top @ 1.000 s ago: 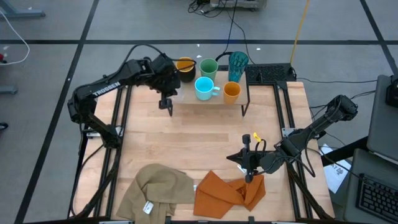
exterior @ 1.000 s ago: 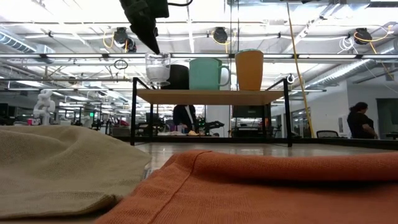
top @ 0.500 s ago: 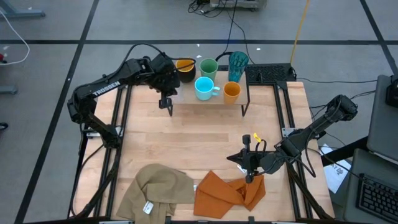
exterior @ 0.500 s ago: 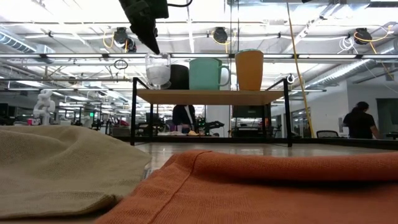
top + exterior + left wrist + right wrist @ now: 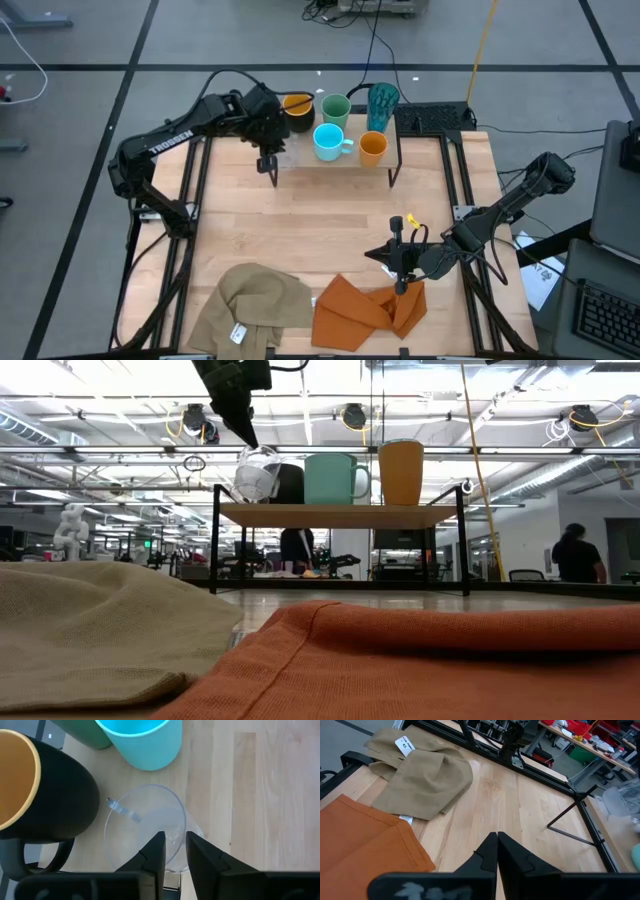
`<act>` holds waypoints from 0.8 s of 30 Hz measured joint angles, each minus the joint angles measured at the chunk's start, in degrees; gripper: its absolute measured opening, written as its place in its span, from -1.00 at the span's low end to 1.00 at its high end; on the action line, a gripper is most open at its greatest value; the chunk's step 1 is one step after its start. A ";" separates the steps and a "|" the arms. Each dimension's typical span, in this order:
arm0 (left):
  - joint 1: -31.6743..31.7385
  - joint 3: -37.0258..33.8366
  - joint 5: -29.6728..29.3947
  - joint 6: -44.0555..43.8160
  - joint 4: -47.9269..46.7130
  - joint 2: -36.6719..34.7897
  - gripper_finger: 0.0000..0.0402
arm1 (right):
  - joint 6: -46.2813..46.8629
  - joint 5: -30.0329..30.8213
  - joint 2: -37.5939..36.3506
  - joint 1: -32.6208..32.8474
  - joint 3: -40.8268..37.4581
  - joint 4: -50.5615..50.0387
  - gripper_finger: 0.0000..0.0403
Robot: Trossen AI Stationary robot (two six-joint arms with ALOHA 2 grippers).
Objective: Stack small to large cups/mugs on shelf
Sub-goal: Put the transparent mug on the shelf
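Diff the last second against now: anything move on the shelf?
The small clear cup was upright on the shelf; now it is tilted, its rim leaning toward the black mug, with the left gripper part open at the rim. The light blue mug, orange cup, both cloths and the right gripper, shut over the table, have not moved.

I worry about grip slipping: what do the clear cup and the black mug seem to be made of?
The clear cup, tilted, with the left gripper part open at its rim, is see-through: thin glossy plastic or glass, unclear which. The black mug looks like matte-glazed ceramic, with a thick wall and yellow-orange lining.
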 joint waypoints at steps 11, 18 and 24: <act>0.00 -4.87 -0.04 -1.05 0.83 0.00 -0.62 | -0.04 0.00 0.00 0.00 0.00 -0.02 -1.00; -0.08 -3.92 -0.57 -1.20 0.50 0.02 -0.61 | -0.07 0.00 0.00 0.00 0.00 -0.02 -1.00; -0.07 -3.30 -1.09 -1.44 0.37 -0.02 -0.46 | 0.49 0.00 0.02 0.00 0.00 -0.18 -1.00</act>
